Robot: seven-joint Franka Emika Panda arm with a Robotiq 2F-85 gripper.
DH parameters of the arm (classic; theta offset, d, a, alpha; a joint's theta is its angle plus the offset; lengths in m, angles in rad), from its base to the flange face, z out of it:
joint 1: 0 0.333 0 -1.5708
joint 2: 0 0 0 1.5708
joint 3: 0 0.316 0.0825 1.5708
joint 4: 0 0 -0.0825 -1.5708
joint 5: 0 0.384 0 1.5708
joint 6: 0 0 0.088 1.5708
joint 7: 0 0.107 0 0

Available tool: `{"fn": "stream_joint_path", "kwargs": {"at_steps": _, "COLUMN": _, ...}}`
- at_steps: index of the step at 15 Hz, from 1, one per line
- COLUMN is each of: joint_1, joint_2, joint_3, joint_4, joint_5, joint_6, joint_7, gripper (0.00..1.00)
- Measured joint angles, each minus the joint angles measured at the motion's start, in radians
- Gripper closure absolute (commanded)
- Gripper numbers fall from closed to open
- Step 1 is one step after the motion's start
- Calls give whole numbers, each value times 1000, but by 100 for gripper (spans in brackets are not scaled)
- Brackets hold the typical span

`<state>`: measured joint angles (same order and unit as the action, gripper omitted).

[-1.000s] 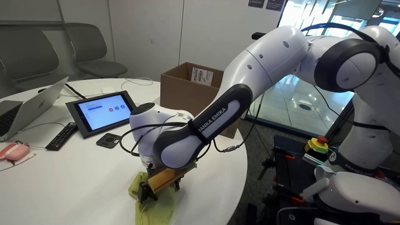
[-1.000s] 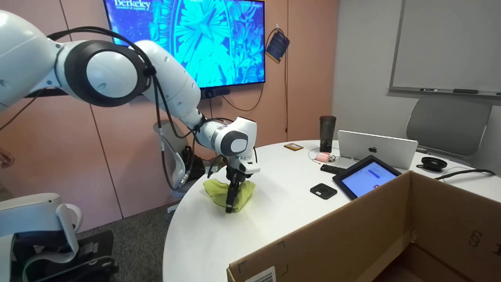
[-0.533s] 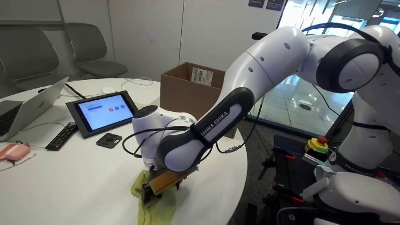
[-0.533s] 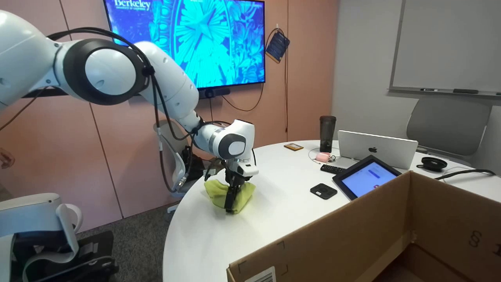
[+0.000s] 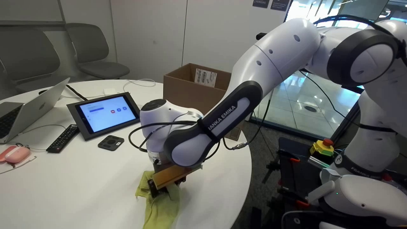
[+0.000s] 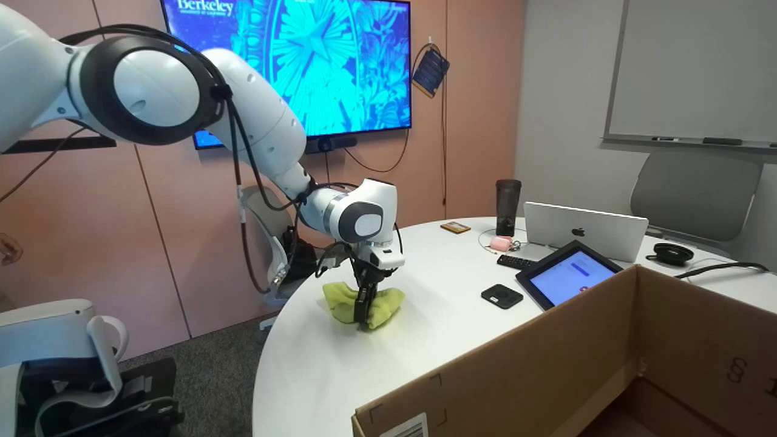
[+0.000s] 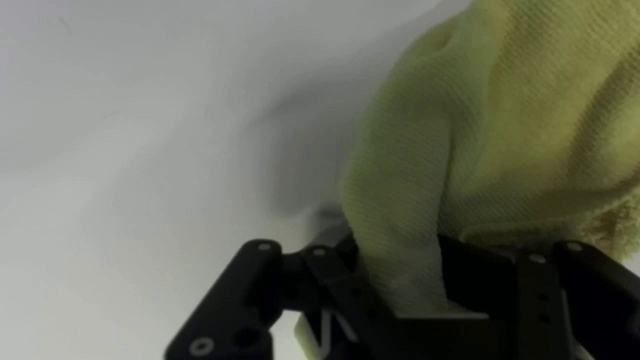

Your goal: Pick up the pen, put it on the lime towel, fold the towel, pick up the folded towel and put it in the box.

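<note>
Pinching a bunched fold of the lime towel (image 7: 400, 220) in the gripper (image 7: 397, 265). Pressing on the towel's left side in the wrist view with one black finger (image 7: 345, 282), on its right side with the other finger (image 7: 480, 280), spaced no wider than the cloth between. Gathered tight at the grip and puffed out around it in one exterior view. Hard to judge, for the lower folds, between resting on and hanging just over the white table (image 5: 92, 184).

Can make out, left of and behind the towel in an exterior view, a remote (image 5: 63, 139) and a tablet (image 5: 105, 114). Directly above the towel, upright at the wrist (image 5: 152, 136) and aimed down. Can make out the cardboard box (image 5: 190, 95) behind and right of the towel, partly covered by the arm (image 5: 273, 60). Slanting up rightward from the towel along the lettered forearm (image 5: 219, 119), bending high at the black-ringed joint (image 5: 365, 65), then dropping to the base (image 5: 372, 152), well right of the towel.
</note>
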<state>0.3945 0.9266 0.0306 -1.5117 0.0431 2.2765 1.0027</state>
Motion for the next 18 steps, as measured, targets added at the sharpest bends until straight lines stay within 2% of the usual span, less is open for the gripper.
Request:
{"fn": "stream_joint_path", "kwargs": {"at_steps": 8, "joint_1": -6, "joint_2": -193, "joint_3": -61, "joint_4": -166, "joint_5": -5, "joint_6": 109, "joint_7": 50, "gripper": 100}}
{"fn": "stream_joint_path", "kwargs": {"at_steps": 15, "joint_1": -8, "joint_2": -435, "joint_3": -128, "joint_4": -283, "joint_5": -128, "joint_6": 97, "joint_7": 161, "gripper": 100}}
{"fn": "stream_joint_path", "kwargs": {"at_steps": 18, "joint_1": -24, "joint_2": -539, "joint_3": -141, "joint_4": -316, "joint_5": -174, "joint_6": 45, "joint_7": 237, "gripper": 100}}
